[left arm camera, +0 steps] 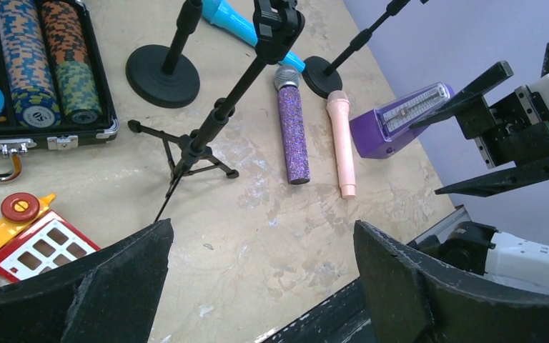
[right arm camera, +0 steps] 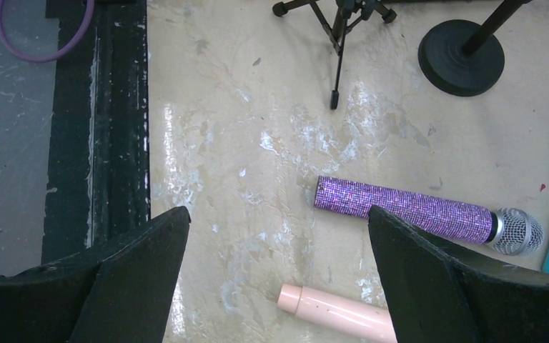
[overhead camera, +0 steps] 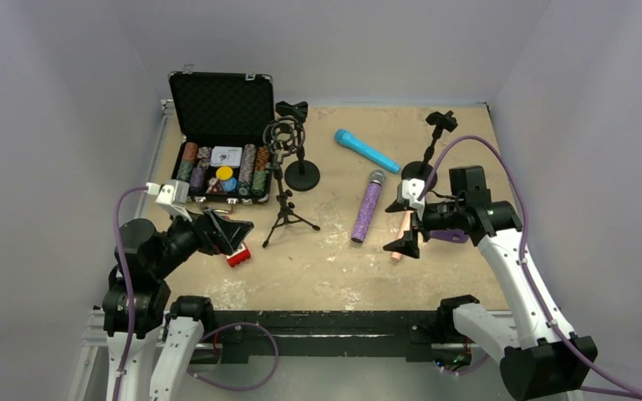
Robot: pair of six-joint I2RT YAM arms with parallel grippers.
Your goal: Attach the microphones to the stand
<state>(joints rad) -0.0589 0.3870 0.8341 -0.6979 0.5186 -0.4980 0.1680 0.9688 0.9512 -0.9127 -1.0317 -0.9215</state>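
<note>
Here, three microphones lie loose on the bench (overhead camera: 343, 276), none of them fitted to a stand. The purple microphone (overhead camera: 367, 213), glittery with a silver mesh head, rests flat near the middle of the bench, its head pointing toward the far side. Just beside it on the right lies the pink microphone (left arm camera: 342, 143), roughly parallel and not touching it. The blue microphone (overhead camera: 368, 151) lies farther back at a slant, its handle end near the purple one's head.

A tripod stand (overhead camera: 283, 205) stands upright to the left of the purple microphone, with a ring-shaped mount at its top. Close behind it is a round-base stand (overhead camera: 302, 175) topped by a black clip. A second round-base stand (overhead camera: 425, 167), also with a clip, stands toward the right rear, just beyond the pink microphone.

The right gripper (overhead camera: 404, 223) hangs over the pink microphone with its jaws spread wide, holding nothing. A purple metronome (left arm camera: 393, 123) sits on the bench just to the right of the pink microphone, near the right edge.

The left gripper (left arm camera: 263, 236), jaws likewise wide and empty, hovers over the near left part of the bench, close to a red-and-yellow toy (left arm camera: 32, 239) lying flat there. An open case of poker chips (overhead camera: 221, 107) occupies the left rear corner, its lid raised upright and rows of stacked chips showing in the tray.
</note>
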